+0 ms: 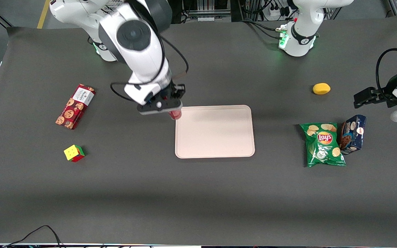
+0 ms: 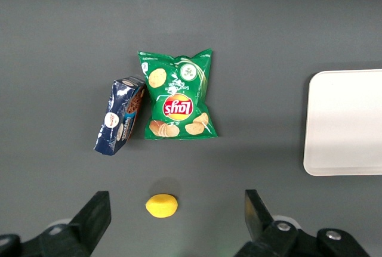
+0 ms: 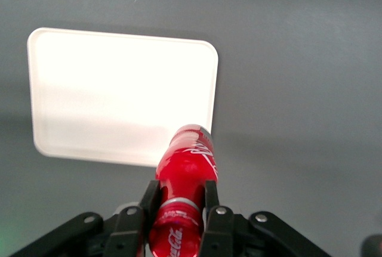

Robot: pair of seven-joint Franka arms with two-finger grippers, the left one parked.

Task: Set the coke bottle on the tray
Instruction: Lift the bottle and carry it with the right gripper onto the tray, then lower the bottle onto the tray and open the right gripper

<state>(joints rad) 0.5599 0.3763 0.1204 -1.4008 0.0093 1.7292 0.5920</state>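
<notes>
My right gripper (image 1: 173,109) hangs above the table at the tray's corner nearest the working arm's base, shut on the coke bottle (image 1: 175,114). In the right wrist view the red coke bottle (image 3: 186,167) is clamped at its neck between the two black fingers (image 3: 210,194), its body pointing down and away from the wrist over the rim of the tray (image 3: 122,99). In the front view only a small red part of the bottle shows under the hand. The pale pinkish-beige tray (image 1: 215,132) lies flat in the middle of the table with nothing on it.
A red cookie box (image 1: 75,106) and a colourful cube (image 1: 74,153) lie toward the working arm's end. A green Lay's bag (image 1: 323,144), a blue box (image 1: 353,133) and a yellow lemon (image 1: 321,89) lie toward the parked arm's end.
</notes>
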